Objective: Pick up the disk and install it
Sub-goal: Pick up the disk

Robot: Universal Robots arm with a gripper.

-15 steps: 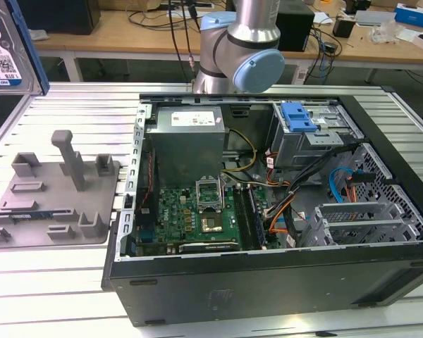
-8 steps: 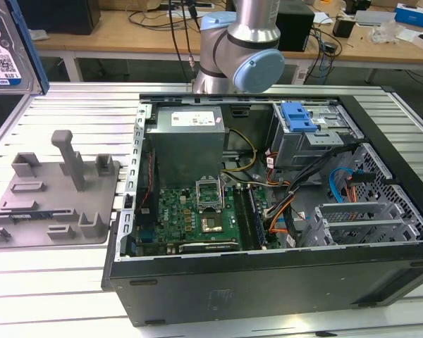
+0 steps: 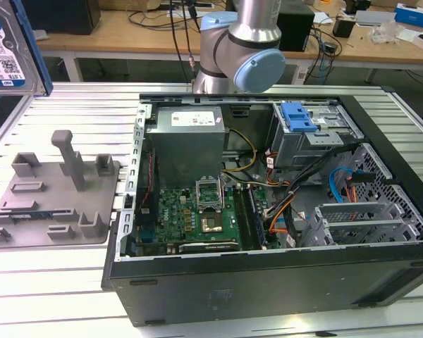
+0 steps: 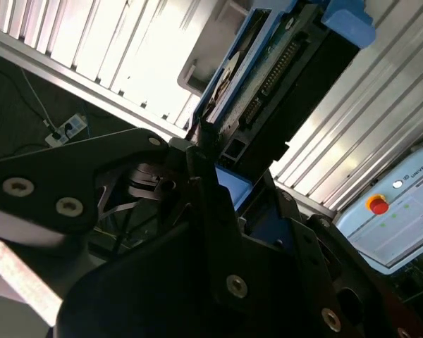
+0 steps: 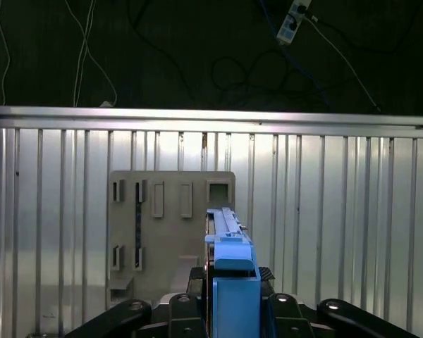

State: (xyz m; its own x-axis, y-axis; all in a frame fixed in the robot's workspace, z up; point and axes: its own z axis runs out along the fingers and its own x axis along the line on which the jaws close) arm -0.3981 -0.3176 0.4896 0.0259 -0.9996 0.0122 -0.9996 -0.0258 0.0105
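Harsh glare on slatted table, dark foreground.

We are in a robotics lab or workshop: a robot arm stands over a ribbed metal table with an opened computer case, wooden benches behind carry cables and boxes, and a power strip lies on the dark floor.
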